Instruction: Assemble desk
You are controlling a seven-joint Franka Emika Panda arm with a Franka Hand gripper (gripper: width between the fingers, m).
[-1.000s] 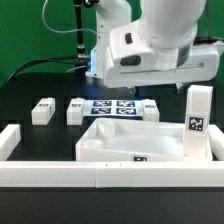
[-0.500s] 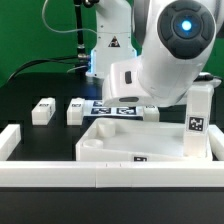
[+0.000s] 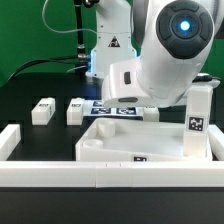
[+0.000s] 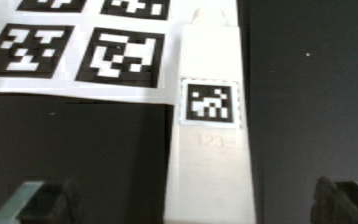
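In the wrist view a white leg post [image 4: 208,130] with a small tag lies on the black table. My gripper [image 4: 194,203] is open over it, with one dark finger [image 4: 43,200] on each side and apart from it. In the exterior view the arm's housing [image 3: 165,60] hides the gripper and most of that post. The desk panel [image 3: 120,140], white with a raised rim, lies in the middle. One leg post [image 3: 198,120] stands upright at its corner on the exterior view's right. Two more leg posts [image 3: 42,110] [image 3: 75,110] lie on the exterior view's left.
The marker board [image 3: 112,108] [image 4: 69,40] lies flat just beside the post under my gripper. A long low white rail [image 3: 100,176] with an L-shaped end [image 3: 10,140] runs along the front of the table.
Since a second ago the arm has turned and come down over the leg post beside the marker board. Over the last half second the arm has moved only a little. The jaws have stayed open.
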